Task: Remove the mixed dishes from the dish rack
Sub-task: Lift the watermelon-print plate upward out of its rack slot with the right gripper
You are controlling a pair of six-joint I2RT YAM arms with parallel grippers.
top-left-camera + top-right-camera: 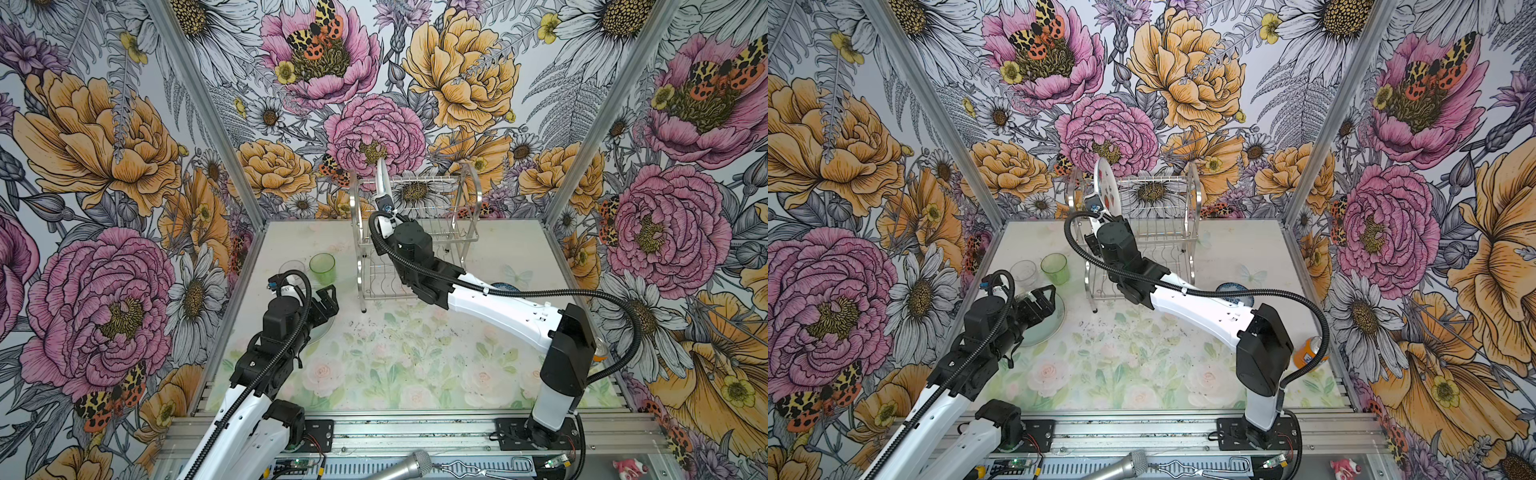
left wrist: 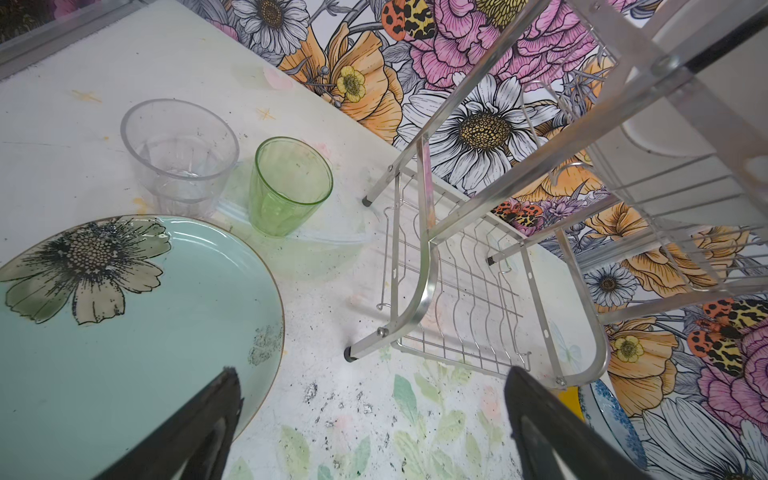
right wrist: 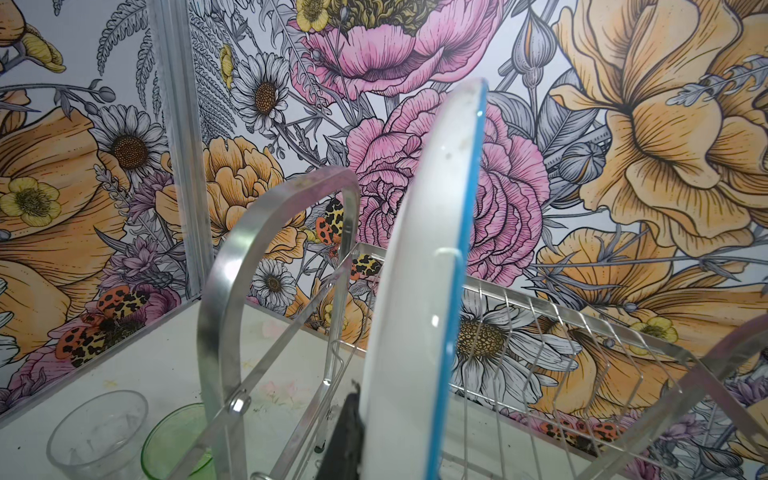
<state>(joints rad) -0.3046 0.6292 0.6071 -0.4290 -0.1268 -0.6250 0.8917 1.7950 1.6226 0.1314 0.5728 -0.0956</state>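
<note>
Your right arm [image 1: 498, 307] stretches forward to the rack [image 1: 1154, 179], with the right gripper [image 1: 1098, 201] clenched on the lower edge of the watermelon plate [image 3: 415, 291]. The plate stands upright at the top tier's left end. Your left arm [image 1: 286, 324] folds low, and the left gripper [image 2: 372, 376] is spread wide above the green plate [image 2: 145, 332] on the table [image 2: 353, 415].

Pale green plate [image 2: 145, 353] with dark daisy print, green tumbler [image 2: 289, 187], clear glass [image 2: 178, 153], white blue-rimmed plate [image 3: 411, 311], silver rack [image 2: 430, 266]

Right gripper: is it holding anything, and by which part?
Yes. The right gripper is clamped on the watermelon plate, which stands upright on edge, by its lower rim. One finger presses the white back.
</note>
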